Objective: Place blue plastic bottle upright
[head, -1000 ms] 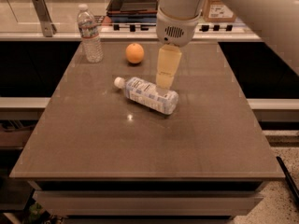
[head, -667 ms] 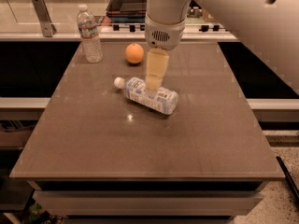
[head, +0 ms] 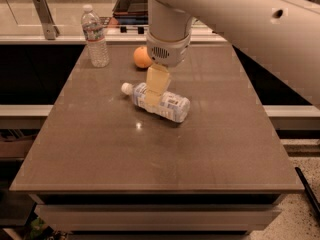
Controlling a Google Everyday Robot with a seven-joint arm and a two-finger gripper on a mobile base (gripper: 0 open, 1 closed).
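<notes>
The blue plastic bottle (head: pixel 172 107) lies on its side in the middle of the brown table (head: pixel 150 154). Its white cap (head: pixel 126 88) points to the back left, and the pale blue-and-white label wraps its body. My gripper (head: pixel 152 100) hangs straight down from the white arm (head: pixel 169 39) and is in front of the bottle's labelled body, a little left of its middle. It covers part of the bottle's upper body. Whether it touches the bottle does not show.
A slim ribbed clear bottle (head: pixel 95 36) with a red-and-white label stands upright at the table's back left. An orange (head: pixel 142 57) sits behind the lying bottle. A counter with a dark tray (head: pixel 131 4) runs behind the table.
My gripper has moved left and lower, from above the bottle's middle to the half of its labelled body nearer the cap. The bottle, the orange and the ribbed bottle have not moved.
</notes>
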